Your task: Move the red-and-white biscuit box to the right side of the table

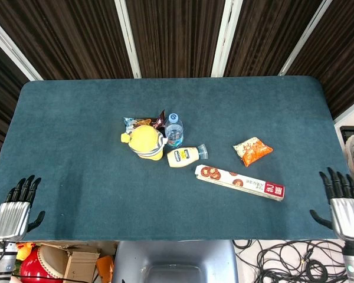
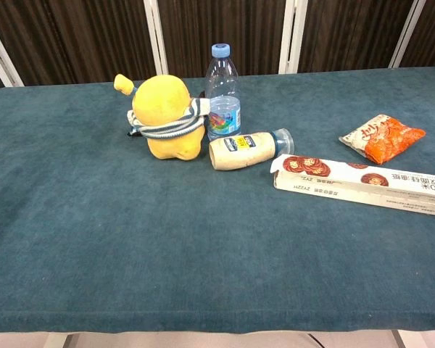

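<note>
Head view: left hand [image 1: 13, 211] at seven o'clock and right hand [image 1: 345, 206] at four o'clock both hang off the near table [image 1: 71, 135] edge, fingers spread, holding nothing. Biscuit box [image 1: 239, 182] lies flat right of centre, long and thin; probably light, stiff card, crushable, so grip across its middle. Beyond it, mayonnaise bottle [image 1: 184, 156], orange snack packet [image 1: 252, 150], yellow plush [image 1: 145, 141], water bottle [image 1: 174, 129].

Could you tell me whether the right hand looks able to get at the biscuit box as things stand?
Probably yes. The right hand is open at the table's right edge, apart from the biscuit box, with only bare table between them. The orange snack bag lies further back, off that path.
</note>
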Available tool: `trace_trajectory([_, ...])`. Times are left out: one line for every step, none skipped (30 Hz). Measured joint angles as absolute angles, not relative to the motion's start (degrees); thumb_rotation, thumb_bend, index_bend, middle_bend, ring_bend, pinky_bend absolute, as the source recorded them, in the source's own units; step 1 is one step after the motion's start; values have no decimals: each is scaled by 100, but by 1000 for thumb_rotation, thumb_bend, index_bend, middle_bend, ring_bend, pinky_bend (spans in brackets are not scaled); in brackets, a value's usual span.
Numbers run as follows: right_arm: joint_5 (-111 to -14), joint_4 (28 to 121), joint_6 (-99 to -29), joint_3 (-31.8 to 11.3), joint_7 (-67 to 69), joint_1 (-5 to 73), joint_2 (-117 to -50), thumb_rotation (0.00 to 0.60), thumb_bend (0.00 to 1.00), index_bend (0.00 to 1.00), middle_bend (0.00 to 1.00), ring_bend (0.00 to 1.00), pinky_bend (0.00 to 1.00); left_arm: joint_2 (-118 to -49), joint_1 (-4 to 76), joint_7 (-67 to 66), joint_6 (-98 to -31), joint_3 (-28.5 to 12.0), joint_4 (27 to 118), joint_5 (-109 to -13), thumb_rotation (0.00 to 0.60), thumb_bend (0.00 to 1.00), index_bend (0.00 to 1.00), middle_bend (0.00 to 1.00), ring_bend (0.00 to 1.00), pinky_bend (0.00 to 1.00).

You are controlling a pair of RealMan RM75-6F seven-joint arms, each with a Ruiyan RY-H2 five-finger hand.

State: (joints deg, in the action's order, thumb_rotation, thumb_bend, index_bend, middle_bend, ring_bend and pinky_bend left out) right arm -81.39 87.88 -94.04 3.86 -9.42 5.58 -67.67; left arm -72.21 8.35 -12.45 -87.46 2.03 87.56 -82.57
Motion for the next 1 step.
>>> trace_trajectory([-8114, 8807, -9393, 364, -945, 542, -6759, 600, 83, 0, 0, 0, 0, -7227, 821, -1184, -8777, 203, 8737, -8333, 600, 311, 0, 43, 33, 178])
